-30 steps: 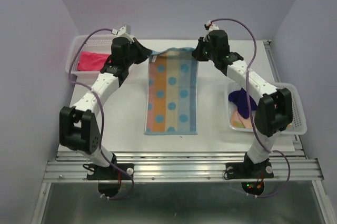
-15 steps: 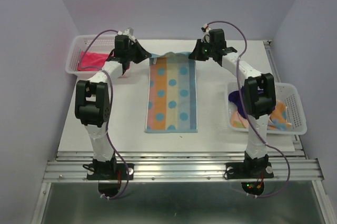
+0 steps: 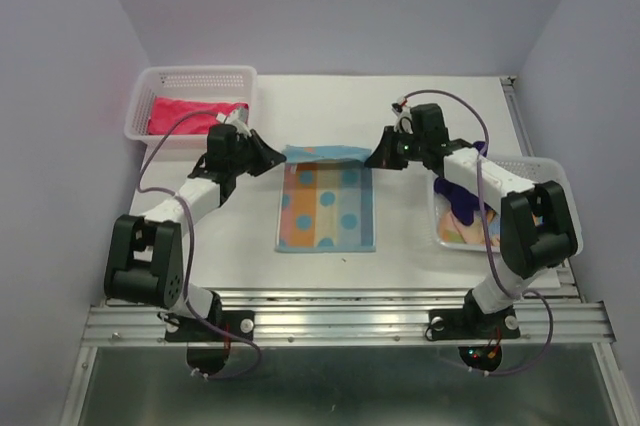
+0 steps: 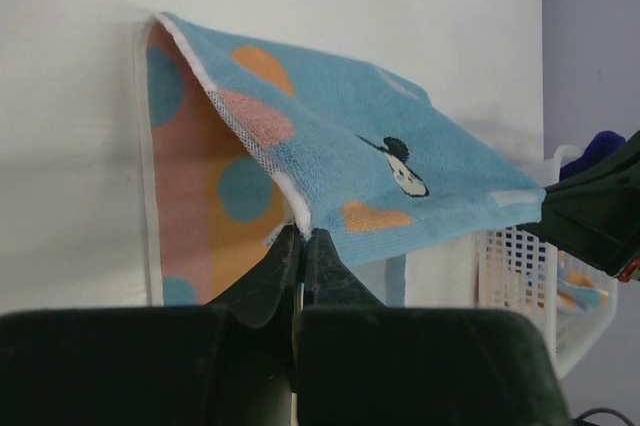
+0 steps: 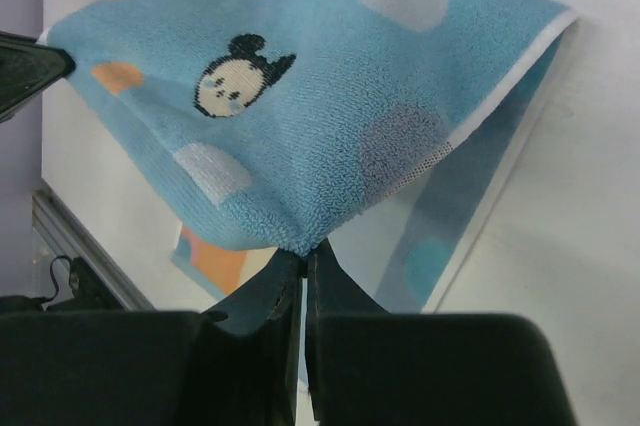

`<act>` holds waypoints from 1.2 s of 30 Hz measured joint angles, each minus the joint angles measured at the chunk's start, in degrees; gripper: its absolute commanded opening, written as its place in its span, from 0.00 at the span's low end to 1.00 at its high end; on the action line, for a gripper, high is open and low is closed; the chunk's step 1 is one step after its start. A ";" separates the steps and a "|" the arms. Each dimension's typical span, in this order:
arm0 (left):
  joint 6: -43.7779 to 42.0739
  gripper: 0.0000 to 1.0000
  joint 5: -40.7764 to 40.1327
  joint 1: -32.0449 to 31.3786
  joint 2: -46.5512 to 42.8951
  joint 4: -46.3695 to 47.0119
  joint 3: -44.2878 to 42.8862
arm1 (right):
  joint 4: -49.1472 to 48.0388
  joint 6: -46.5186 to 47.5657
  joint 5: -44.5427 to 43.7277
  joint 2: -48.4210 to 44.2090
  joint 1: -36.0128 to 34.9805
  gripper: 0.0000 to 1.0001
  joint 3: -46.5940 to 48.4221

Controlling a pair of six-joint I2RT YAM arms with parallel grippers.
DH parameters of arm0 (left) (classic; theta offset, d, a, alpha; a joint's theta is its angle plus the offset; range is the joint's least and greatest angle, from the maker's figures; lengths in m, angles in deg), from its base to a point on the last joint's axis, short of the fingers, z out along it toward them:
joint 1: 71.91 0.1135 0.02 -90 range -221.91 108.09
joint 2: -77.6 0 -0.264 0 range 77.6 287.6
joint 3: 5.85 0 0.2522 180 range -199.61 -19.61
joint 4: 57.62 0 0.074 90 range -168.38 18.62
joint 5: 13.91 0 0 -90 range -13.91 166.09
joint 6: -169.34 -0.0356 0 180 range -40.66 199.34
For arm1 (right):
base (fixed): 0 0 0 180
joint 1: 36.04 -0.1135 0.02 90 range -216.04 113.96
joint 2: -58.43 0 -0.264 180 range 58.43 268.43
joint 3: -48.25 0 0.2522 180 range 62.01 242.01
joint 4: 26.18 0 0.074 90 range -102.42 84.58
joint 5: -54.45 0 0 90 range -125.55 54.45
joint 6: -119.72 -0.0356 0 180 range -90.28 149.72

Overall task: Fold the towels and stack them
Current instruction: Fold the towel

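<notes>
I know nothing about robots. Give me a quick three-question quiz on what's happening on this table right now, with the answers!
1. True or false: the left gripper and the right gripper each pinch a corner of the dotted towel.
2. Where is the pink towel? A) flat on the table B) in the white basket at far left C) hanging from an arm
3. Name the picture on the dotted towel's lifted blue side.
Key: 1 true; 2 B; 3 a small cartoon face with round black ears.

4 towels [image 3: 328,208], 2 baskets [image 3: 195,73]
</notes>
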 measured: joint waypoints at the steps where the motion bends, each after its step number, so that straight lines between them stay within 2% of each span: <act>1: 0.35 0.00 -0.26 -0.42 -2.64 0.42 3.30 | -0.37 -0.22 -0.09 -1.03 -0.35 0.01 -1.25; 6: 3.32 0.00 -5.01 -3.50 -16.24 -0.13 17.20 | -1.11 -1.86 -1.27 -10.82 -4.37 0.01 -12.72; 12: 6.14 0.00 -9.86 -7.48 -28.33 -2.36 23.78 | -1.36 -4.44 -3.41 -18.38 -7.26 0.01 -20.09; 19: 8.39 0.00 -12.07 -9.57 -31.52 -4.22 27.58 | -1.25 -6.21 -5.64 -20.02 -10.19 0.01 -25.09; 29: 10.40 0.00 -11.98 -10.93 -41.27 -7.85 33.70 | -0.94 -6.62 -5.79 -22.69 -11.96 0.02 -30.82; 36: 11.19 0.00 -10.91 -12.15 -40.50 -9.18 37.16 | -0.85 -6.84 -5.35 -22.12 -12.70 0.06 -33.20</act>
